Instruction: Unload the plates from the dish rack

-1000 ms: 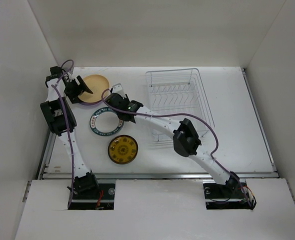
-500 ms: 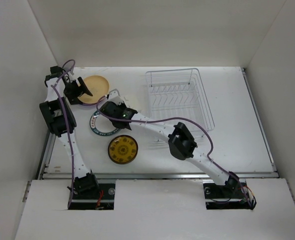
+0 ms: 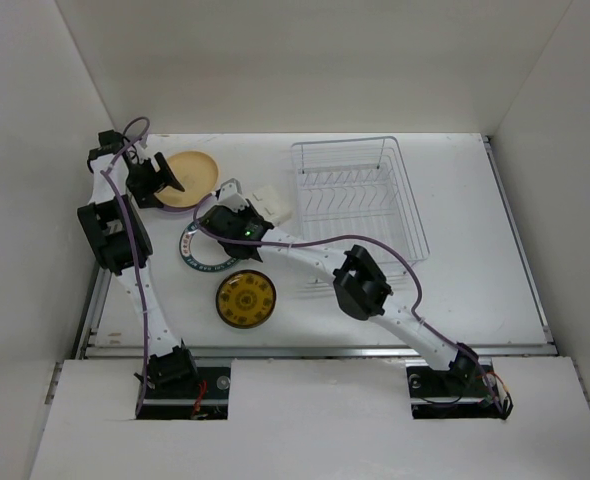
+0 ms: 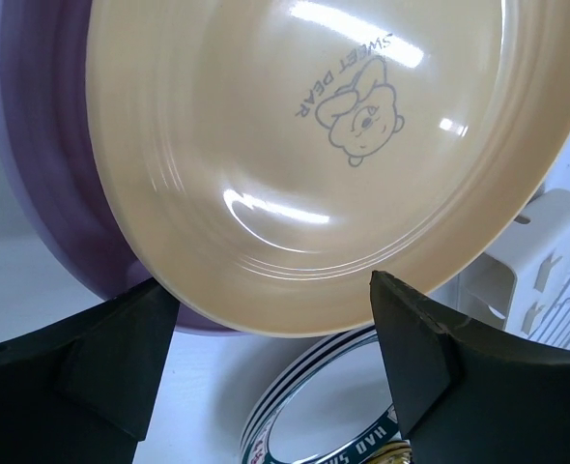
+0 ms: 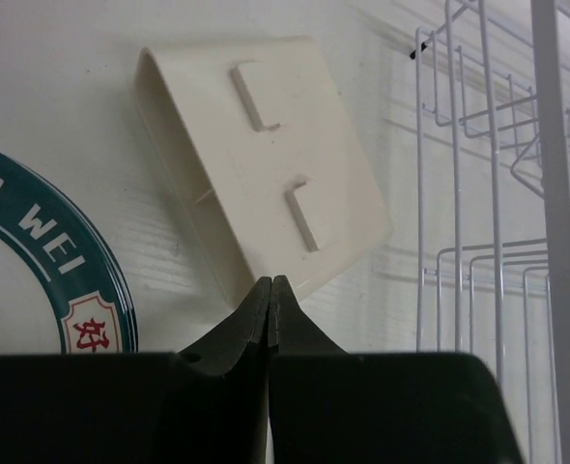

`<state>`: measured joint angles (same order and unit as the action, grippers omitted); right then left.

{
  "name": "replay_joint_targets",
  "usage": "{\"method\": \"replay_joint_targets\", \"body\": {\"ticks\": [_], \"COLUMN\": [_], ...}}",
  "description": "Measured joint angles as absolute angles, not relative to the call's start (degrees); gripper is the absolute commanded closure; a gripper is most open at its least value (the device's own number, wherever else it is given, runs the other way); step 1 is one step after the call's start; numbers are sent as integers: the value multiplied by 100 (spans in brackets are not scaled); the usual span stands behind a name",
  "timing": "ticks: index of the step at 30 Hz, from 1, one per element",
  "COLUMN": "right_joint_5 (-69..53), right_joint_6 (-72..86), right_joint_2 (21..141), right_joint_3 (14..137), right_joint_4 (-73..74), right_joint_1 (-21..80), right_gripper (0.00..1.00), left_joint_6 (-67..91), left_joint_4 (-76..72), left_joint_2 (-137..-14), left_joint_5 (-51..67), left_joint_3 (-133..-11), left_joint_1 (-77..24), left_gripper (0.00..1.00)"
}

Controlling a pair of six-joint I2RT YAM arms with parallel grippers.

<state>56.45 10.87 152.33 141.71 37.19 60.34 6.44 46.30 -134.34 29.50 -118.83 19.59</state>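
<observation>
Honestly, this looks pretty much finished to me. The dish rack (image 3: 360,200) sits upper right of centre in the top view. I can't spot a single plate standing between its prongs, just bare wire.

All the plates I can count are out on the tabletop (image 3: 475,290) to the left of it. The tan plate (image 3: 195,175) is at the upper left, the teal-rimmed plate (image 3: 205,250) is below it, and the amber plate (image 3: 245,298) is lowest of the three. The left wrist view shows the tan one stacked on a lavender plate (image 4: 34,193), so that makes four. If there's another plate, I can't find it. There's a hint of striped edge under the teal-rimmed plate in that view, but too little to call.

The left tool (image 3: 170,183) is spread wide at the edge of the tan/lavender stack. The rim sits between its fingers (image 4: 101,358), not pinched as far as I can tell. The right tool (image 5: 270,295) is closed tight on nothing. It points at the cream cup (image 5: 266,155), which lies flat just beside the rack's left edge, between the rack and the teal-rimmed plate.

My guess is all that's left is backing both arms off. The cup isn't a plate, so I wouldn't count it.
</observation>
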Motion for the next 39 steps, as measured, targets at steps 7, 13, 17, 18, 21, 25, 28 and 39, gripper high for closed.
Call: {"method": "replay_joint_targets", "body": {"ticks": [7,13,17,18,21,25,28,39], "right_joint_5": [5837,5852,5857,5865,5975,6235,6285,6309], "right_joint_6": [913,637,392,325,108,-261,-475,-740], "right_joint_2": [15233,15222,15224,15224,15229,15286,15367,15423], "right_joint_3": [14162,13961,13788,13782,13780,13791,13788,13428], "right_joint_4": [3544,3326,3245,3216,2987,2576,2401,2213], "right_joint_1": [6034,6034,6034,6034,6034,6034,6005,5994], "right_gripper": [100,58,58,58,61,62,62,55], "left_joint_6": [642,642,631,622,615,578,532,491], "left_joint_4": [4654,4663,4665,4670,4694,4733,4783,4799], "left_joint_2": [-13395,-13384,-13375,-13375,-13375,-13375,-13375,-13375], "left_joint_5": [2947,2947,2947,2950,2947,2950,2950,2950], "left_joint_3": [-11867,-11848,-11848,-11848,-11848,-11848,-11848,-11848], "left_joint_1": [1959,1959,1959,1959,1959,1959,1959,1959], "left_gripper": [24,24,24,24,24,24,24,24]}}
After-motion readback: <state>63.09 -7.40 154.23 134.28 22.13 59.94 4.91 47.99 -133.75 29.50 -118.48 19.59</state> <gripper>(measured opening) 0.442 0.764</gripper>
